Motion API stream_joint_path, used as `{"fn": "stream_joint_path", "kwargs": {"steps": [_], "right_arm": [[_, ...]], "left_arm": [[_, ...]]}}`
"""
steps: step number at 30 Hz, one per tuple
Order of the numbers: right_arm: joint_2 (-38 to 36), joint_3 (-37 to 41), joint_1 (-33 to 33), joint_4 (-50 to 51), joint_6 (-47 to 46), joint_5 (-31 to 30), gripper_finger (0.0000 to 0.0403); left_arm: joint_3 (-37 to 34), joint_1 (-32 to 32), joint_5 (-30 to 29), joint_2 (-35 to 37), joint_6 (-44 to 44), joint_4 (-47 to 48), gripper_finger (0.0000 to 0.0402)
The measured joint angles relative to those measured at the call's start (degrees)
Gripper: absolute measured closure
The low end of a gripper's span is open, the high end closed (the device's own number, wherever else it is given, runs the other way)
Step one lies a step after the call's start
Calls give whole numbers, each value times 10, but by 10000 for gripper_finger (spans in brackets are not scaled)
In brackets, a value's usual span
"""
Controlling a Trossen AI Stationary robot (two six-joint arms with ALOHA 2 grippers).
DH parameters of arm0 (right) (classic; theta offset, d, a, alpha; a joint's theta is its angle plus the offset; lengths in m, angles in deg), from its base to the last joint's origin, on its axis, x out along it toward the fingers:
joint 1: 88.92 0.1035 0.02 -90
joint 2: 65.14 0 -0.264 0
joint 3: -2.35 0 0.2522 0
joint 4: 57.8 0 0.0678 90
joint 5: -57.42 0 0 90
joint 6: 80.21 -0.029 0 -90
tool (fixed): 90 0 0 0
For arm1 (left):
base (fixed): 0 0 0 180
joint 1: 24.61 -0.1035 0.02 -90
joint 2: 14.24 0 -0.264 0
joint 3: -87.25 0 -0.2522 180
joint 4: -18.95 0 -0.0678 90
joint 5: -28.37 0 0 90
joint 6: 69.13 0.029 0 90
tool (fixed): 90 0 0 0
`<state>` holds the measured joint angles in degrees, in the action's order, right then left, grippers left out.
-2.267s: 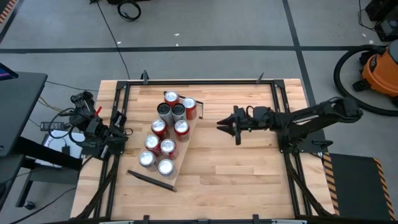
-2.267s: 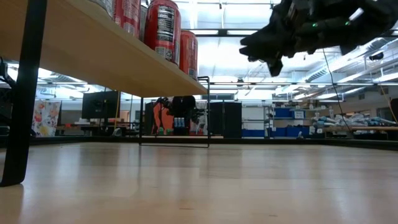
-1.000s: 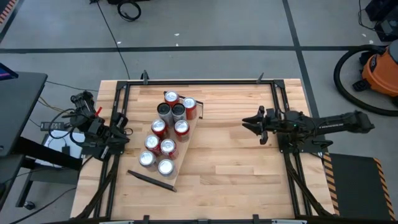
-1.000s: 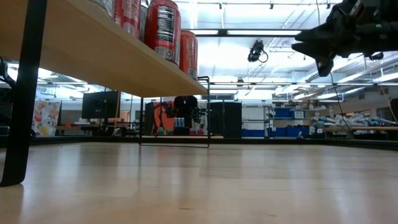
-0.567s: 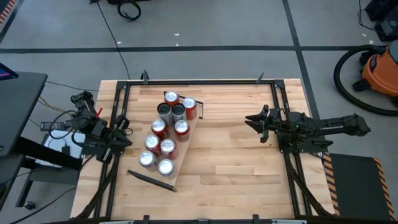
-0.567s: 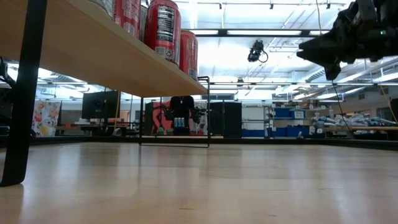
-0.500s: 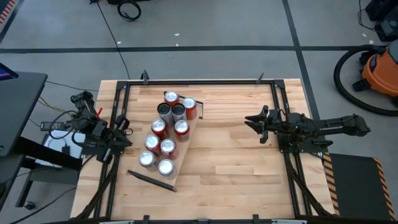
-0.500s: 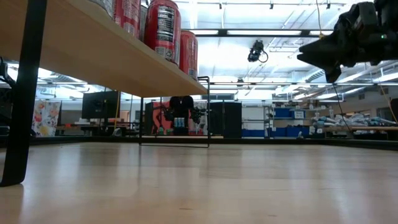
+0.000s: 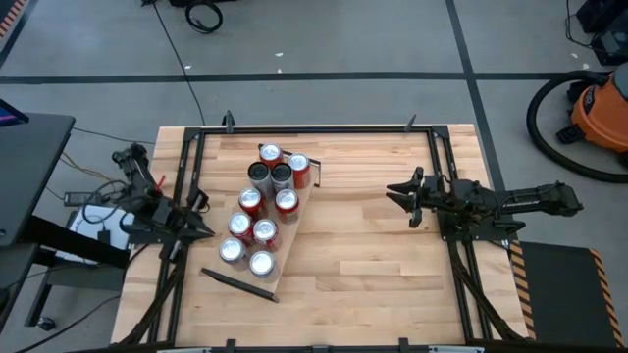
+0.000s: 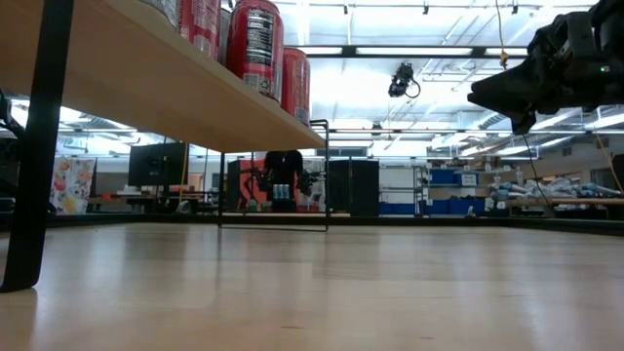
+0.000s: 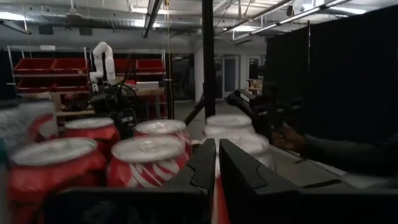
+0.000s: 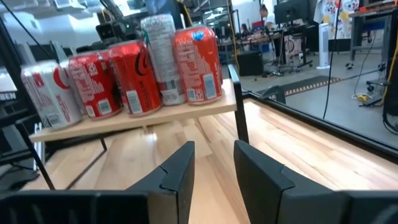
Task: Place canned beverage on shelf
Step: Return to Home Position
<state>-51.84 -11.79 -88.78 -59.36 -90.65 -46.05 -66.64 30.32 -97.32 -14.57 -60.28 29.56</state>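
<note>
Several red and silver cans (image 9: pixel 263 211) stand upright on the shelf (image 9: pixel 291 227), a pale plank that runs slantwise across the table's left half. Black legs (image 10: pixel 39 146) raise it above the tabletop. The cans also show in the right wrist view (image 12: pixel 124 71) and close up in the left wrist view (image 11: pixel 146 158). My left gripper (image 9: pixel 203 232) is shut and holds nothing, at the table's left edge beside the cans. My right gripper (image 9: pixel 391 191) hovers above the table's right half, pointing level at the shelf (image 12: pixel 143 118). Its fingers are close together with nothing between them.
A black metal frame (image 9: pixel 314 128) borders the tabletop. Bare wood (image 9: pixel 363 255) lies between the shelf and my right gripper. A thin dark bar (image 9: pixel 240 284) ends the shelf on the near side. An orange vacuum (image 9: pixel 599 108) stands on the floor off the table's right.
My right gripper has sunk a little and rolled slightly, still pointing at the shelf. My left gripper has shifted a little toward the table's near edge beside the cans. The left has stayed shut and the right partly open. The cans and the shelf have not moved.
</note>
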Motion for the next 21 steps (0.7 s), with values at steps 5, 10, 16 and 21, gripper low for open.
{"fn": "stream_joint_path", "kwargs": {"steps": [5,10,16,21], "right_arm": [[0,0,0,8,12,0,280],[0,0,0,8,23,-2,280],[0,0,0,8,31,-3,280],[0,0,0,9,32,-4,280]], "left_arm": [[-51,-1,-10,0,34,-88,370],[-52,-1,-25,0,33,-92,370],[-52,-1,-9,0,27,-74,370],[-52,-1,4,0,16,-49,370]]}}
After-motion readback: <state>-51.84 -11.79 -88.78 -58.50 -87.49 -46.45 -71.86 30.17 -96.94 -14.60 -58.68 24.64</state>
